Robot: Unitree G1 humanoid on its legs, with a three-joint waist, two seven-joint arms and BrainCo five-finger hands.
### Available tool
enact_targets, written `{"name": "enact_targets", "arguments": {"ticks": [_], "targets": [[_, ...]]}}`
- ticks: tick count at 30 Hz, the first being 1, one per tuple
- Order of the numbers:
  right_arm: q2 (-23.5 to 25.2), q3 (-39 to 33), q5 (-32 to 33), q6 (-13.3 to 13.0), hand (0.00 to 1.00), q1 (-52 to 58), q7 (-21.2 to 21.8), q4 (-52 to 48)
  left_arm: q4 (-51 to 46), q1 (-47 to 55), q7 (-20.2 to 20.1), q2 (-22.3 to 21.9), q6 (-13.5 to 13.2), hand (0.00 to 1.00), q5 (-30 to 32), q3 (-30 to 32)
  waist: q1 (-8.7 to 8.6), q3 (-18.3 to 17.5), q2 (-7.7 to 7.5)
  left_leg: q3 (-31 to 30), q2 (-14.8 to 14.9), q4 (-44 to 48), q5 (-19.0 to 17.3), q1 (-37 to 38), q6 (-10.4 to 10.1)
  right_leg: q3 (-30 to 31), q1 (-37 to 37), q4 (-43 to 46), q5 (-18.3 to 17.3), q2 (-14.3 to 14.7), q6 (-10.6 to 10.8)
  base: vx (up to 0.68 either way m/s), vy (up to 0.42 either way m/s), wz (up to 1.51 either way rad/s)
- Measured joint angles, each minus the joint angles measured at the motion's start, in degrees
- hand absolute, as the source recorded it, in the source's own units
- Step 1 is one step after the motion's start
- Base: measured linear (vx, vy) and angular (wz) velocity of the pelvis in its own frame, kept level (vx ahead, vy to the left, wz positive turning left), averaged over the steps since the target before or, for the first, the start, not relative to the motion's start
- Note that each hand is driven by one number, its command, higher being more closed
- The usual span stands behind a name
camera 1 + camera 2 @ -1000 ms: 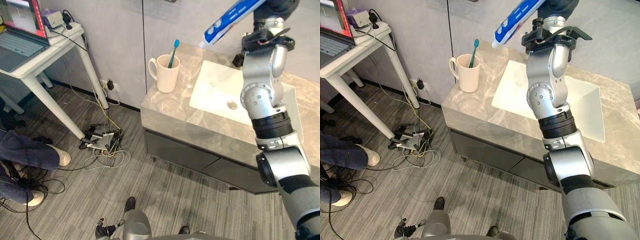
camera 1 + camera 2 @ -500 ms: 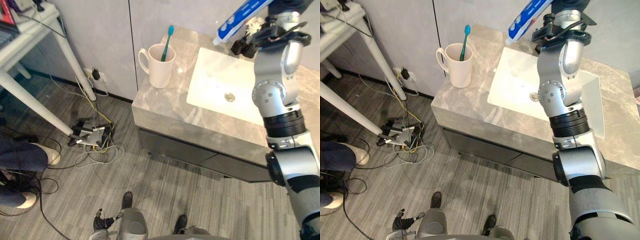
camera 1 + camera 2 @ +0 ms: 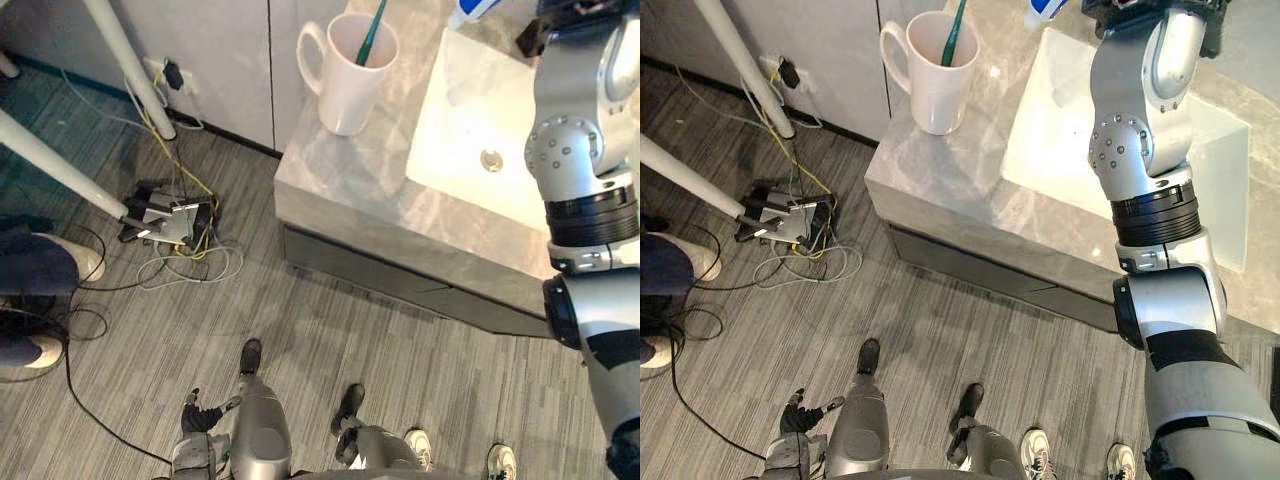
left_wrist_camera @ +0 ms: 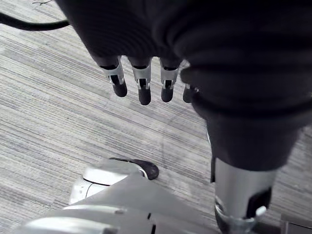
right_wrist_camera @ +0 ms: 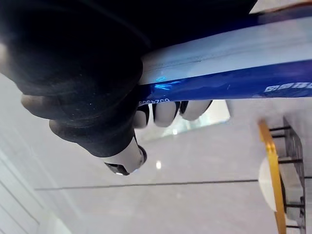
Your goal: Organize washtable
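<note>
1. The right hand (image 5: 83,78) stays curled round the toothpaste tube (image 5: 234,58), which juts past its fingers (image 5: 165,111) over the sink (image 3: 455,130).
2. The head camera has tipped down. The mug (image 3: 345,85), well beyond the tube's cap, hasn't moved.
3. The left hand (image 4: 142,80) hangs slack-fingered and empty.
4. The tube probably still has to go into the mug.

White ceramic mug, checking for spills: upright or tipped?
Upright: the white ceramic mug stands on the grey marble countertop, mouth up, teal toothbrush leaning inside.
</note>
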Motion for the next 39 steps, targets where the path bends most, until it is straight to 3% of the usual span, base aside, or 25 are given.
{"name": "enact_targets", "arguments": {"ticks": [6,13,27,39], "targets": [[1.8,0.1,1.1,-0.4,1.0,-0.4,0.2,-0.7,-0.3,0.0,0.4,0.1,0.0,0.0,-0.9,0.0,0.0,0.4,-0.26,-0.9,0.0,-0.8,0.6,-0.1,0.0,-1.4,0.2,0.3,0.0,0.1,0.0,0.0,0.002,0.1],[3.9,2.1,1.2,-1.6,1.0,-1.9,0.3,-0.7,-1.4,-0.3,1.4,1.0,0.0,0.0,-1.1,0.3,0.04,2.3,-2.16,-1.0,0.0,-0.9,1.0,-0.1,0.0,-1.5,0.1,0.5,0.0,0.1,0.0,-0.02,0.0,0.01],[3.8,4.8,2.2,-1.3,1.0,-5.9,0.4,0.0,-1.9,-1.7,1.3,2.4,-0.1,0.0,-2.1,0.3,0.07,4.7,-3.64,-2.5,0.0,-1.0,2.1,-2.4,-0.2,-2.8,-1.2,0.2,0.1,0.5,-0.2,-0.02,-0.001,0.03],[1.6,5.0,2.5,-1.4,1.0,-8.0,0.3,2.5,-2.1,-1.8,1.0,2.5,-0.1,0.0,-3.3,0.2,0.02,5.1,-3.68,-3.5,0.0,-3.2,4.4,-3.9,-0.2,-3.2,-2.4,-1.2,1.6,0.9,0.1,-0.02,0.004,0.03]]}}
